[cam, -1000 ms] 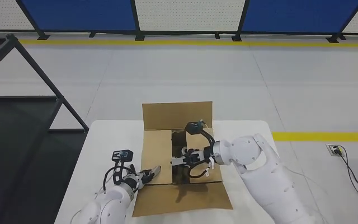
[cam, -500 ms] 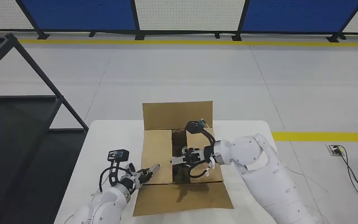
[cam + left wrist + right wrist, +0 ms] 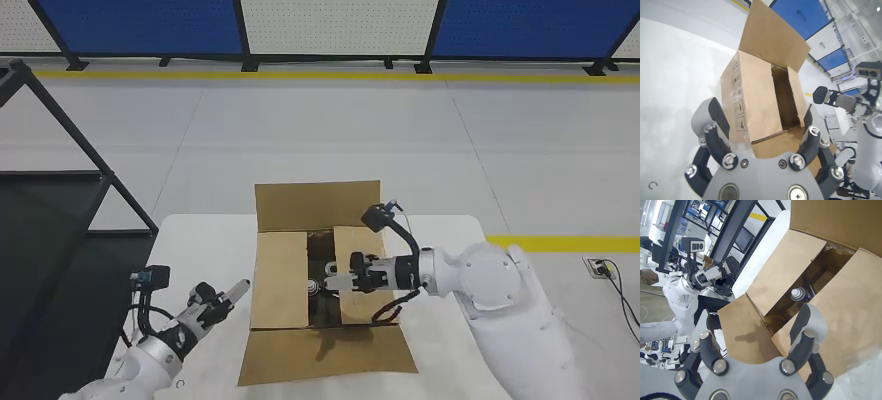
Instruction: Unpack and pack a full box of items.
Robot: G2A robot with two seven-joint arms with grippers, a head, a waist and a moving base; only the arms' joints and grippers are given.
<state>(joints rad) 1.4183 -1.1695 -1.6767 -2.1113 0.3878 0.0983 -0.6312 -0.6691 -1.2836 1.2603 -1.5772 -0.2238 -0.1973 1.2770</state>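
A brown cardboard box (image 3: 285, 285) stands on the white table (image 3: 200, 250) with its far flap upright and its side flaps lying half over the opening. Through the gap, a spray can (image 3: 797, 294) with a white cap stands upright inside the box (image 3: 783, 262). My right gripper (image 3: 335, 283) hovers open over the right flap at the gap; one finger (image 3: 806, 317) points at the can. My left gripper (image 3: 228, 296) is open and empty over the table, left of the box (image 3: 755, 98) and apart from it. It looks across at the right gripper (image 3: 820, 95).
The near flap (image 3: 325, 355) lies flat toward the table's front edge. A black metal frame (image 3: 70, 150) stands off the table's left side. White table surface lies to the left and right of the box.
My left gripper has drawn back leftward from the box's left flap onto the open table. The right arm has pulled slightly back to the right, its gripper still over the opening.
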